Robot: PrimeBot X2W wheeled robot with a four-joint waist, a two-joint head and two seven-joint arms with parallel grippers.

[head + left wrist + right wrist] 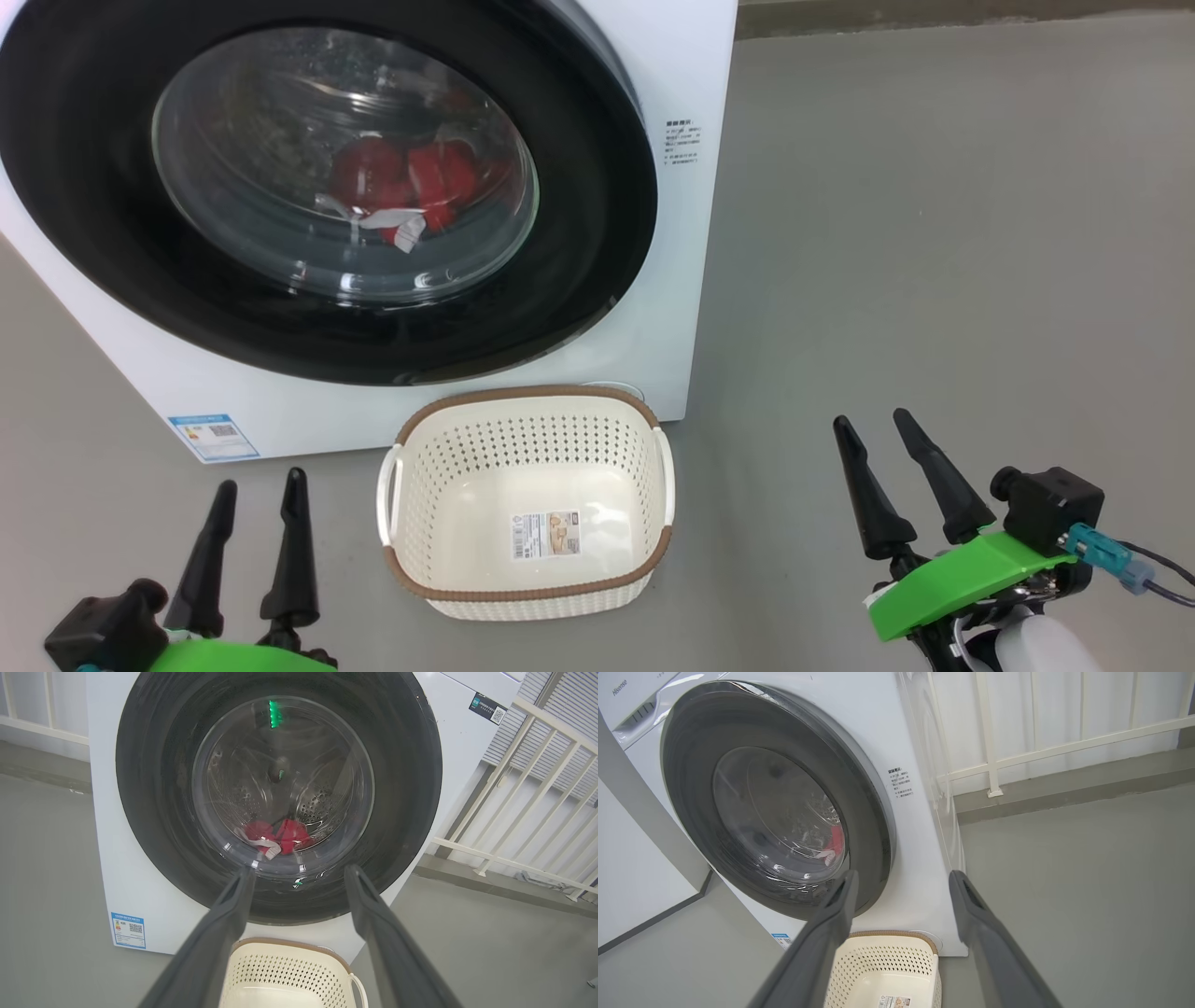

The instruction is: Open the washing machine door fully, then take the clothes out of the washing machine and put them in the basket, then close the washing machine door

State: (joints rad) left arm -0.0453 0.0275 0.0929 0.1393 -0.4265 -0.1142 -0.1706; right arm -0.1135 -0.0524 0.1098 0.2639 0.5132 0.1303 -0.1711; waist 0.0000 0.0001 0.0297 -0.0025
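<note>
the washing machine door (93,233), glossy black rim round bulging clear glass, sat shut on the washing machine (691,56); red clothes (411,182) with white trim lay behind it. the cream basket (523,394) stood on the floor (934,233) in front. left claw (261,480) and right claw (873,418) hung released.

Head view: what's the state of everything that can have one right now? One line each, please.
washing machine door: shut, not yet opened.
clothes: inside the drum, seen through the door glass.
basket: upright on the floor in front of the washing machine, no clothes in it.
left gripper: open, holding nothing.
right gripper: open, holding nothing.
</note>
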